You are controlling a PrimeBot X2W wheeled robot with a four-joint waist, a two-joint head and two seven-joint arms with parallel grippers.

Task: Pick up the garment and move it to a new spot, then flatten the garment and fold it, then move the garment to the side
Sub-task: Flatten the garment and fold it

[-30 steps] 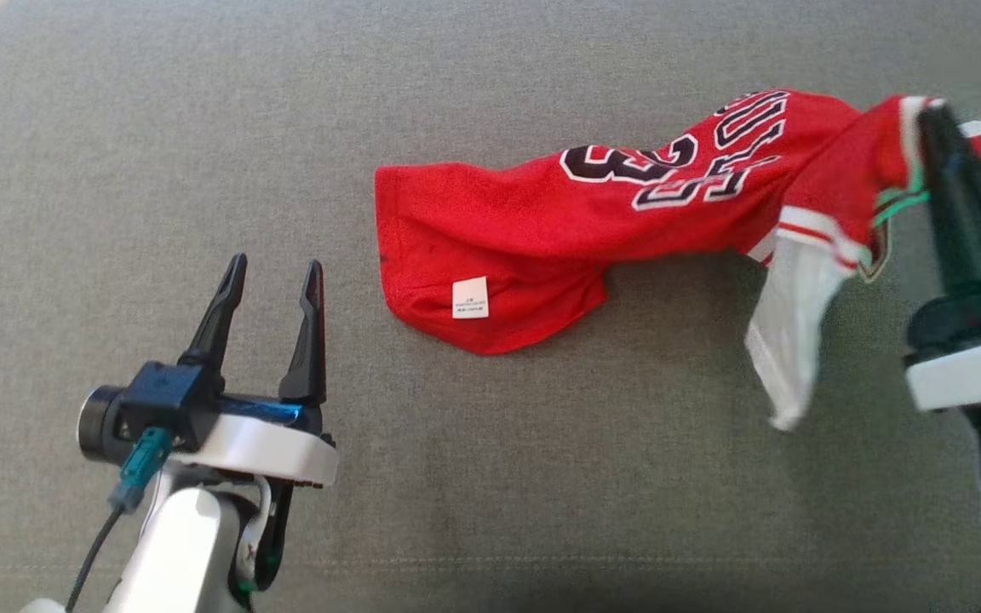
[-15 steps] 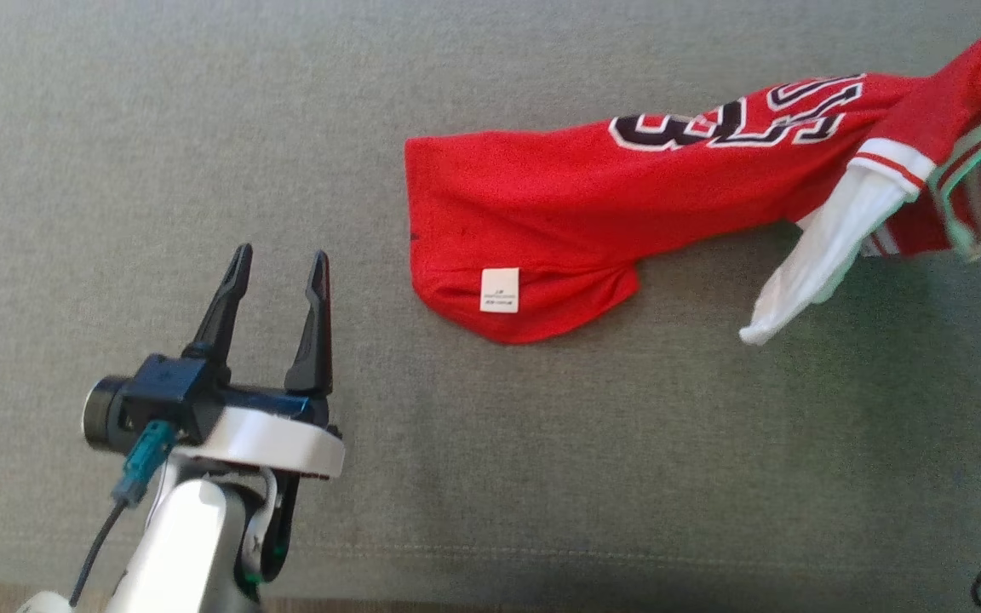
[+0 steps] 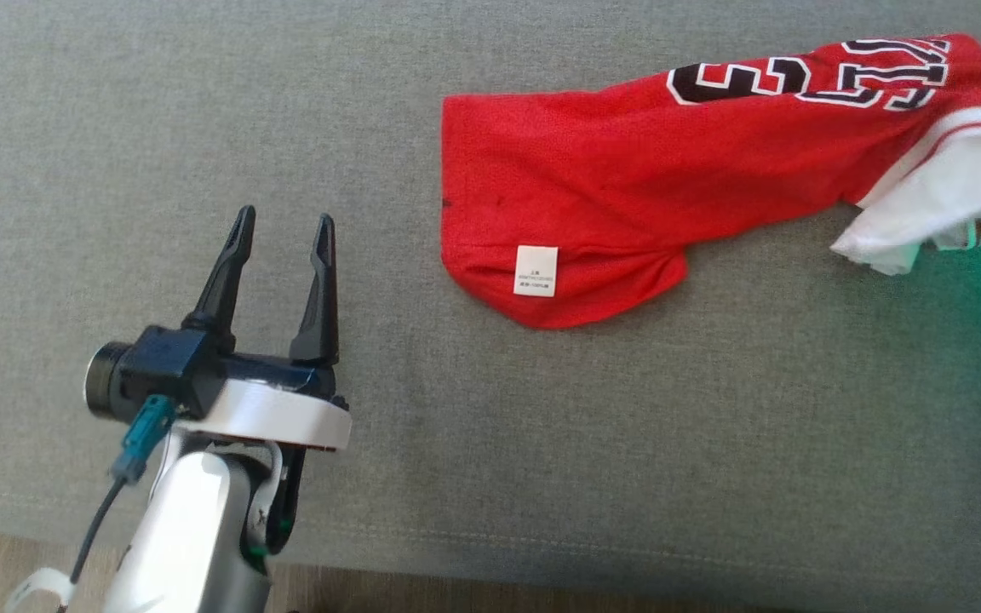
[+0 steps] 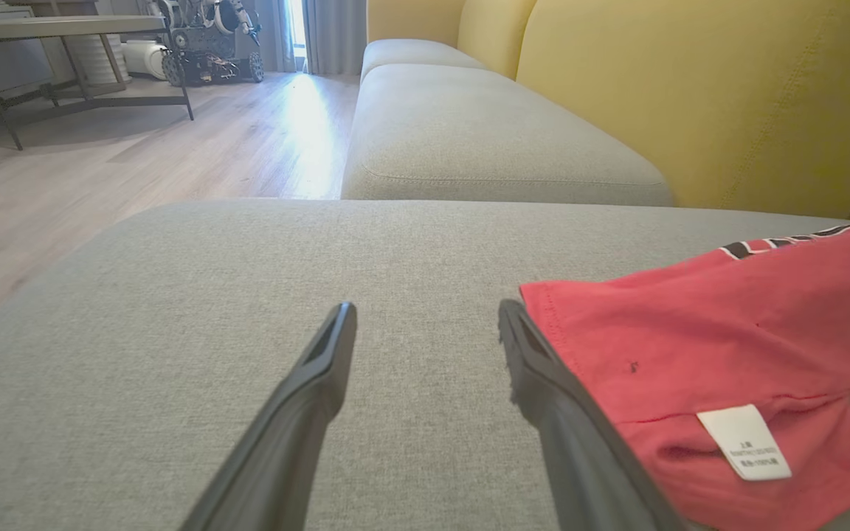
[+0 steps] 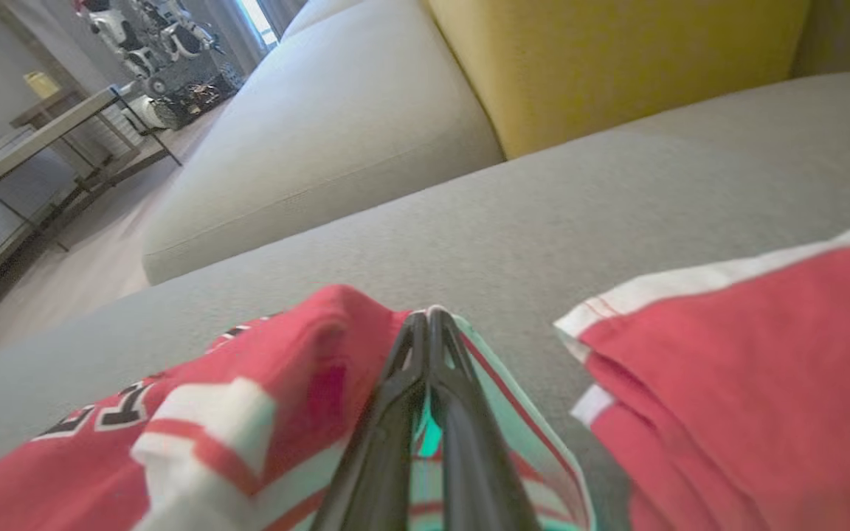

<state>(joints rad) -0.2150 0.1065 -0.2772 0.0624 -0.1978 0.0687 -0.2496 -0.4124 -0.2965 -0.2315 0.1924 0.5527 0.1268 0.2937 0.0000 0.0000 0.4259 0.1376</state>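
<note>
Red jersey (image 3: pixel 627 170) lies stretched across the grey sofa cushion (image 3: pixel 158 111); left gripper (image 3: pixel 284 220) sits near its hem, jaws wide, empty; right gripper (image 5: pixel 427 316) jaws pinched on its striped edge.

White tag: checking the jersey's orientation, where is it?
Head view: the tag lies on the jersey, near its bottom-left corner, right of the left gripper.

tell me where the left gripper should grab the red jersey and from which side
Probably the hem of the red jersey, near the corner by the white tag. That edge lies straight and flat on the grey cushion, facing the open left gripper, so come in from the robot's left. The right gripper is shut on the striped far end.
</note>
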